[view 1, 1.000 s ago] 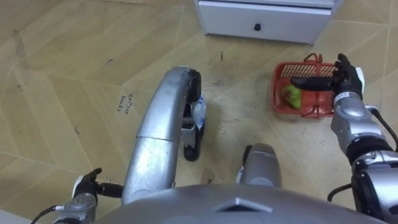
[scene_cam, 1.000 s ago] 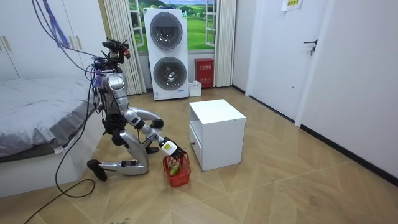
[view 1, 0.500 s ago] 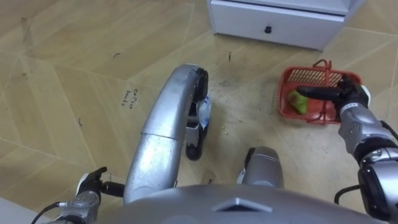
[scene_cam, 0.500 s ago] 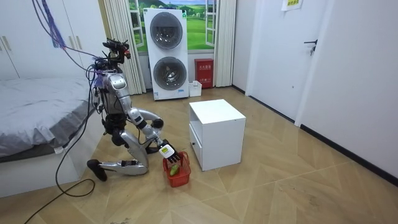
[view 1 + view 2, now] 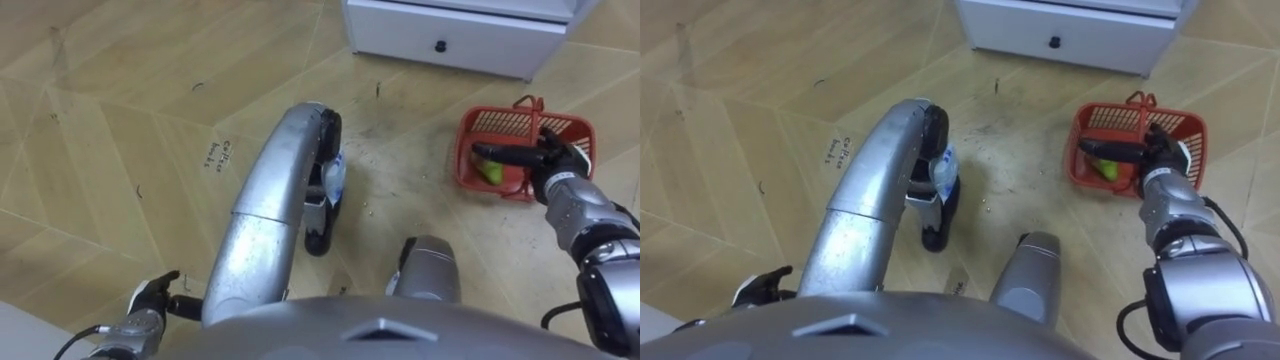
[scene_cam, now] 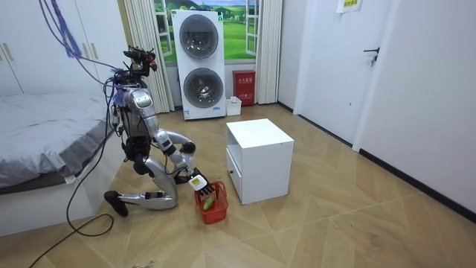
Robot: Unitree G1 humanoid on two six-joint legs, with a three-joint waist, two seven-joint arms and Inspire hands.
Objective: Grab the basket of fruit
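Our right hand [image 5: 556,168] lies over the red fruit basket [image 5: 495,122], reaching in from its right side; it is open and does not grip the handle [image 5: 527,102]. The basket stands on the wooden floor [image 5: 120,120] with a green fruit [image 5: 488,172] inside, near a white cabinet [image 5: 470,25] whose drawer has a dark knob [image 5: 438,46]. Our left hand [image 5: 150,298] hangs loose and empty at the lower left. The room view gives us more: we kneel between a bed [image 6: 37,126] and the cabinet, with stacked washing machines [image 6: 199,63] behind us and a door [image 6: 335,74] on that view's right.
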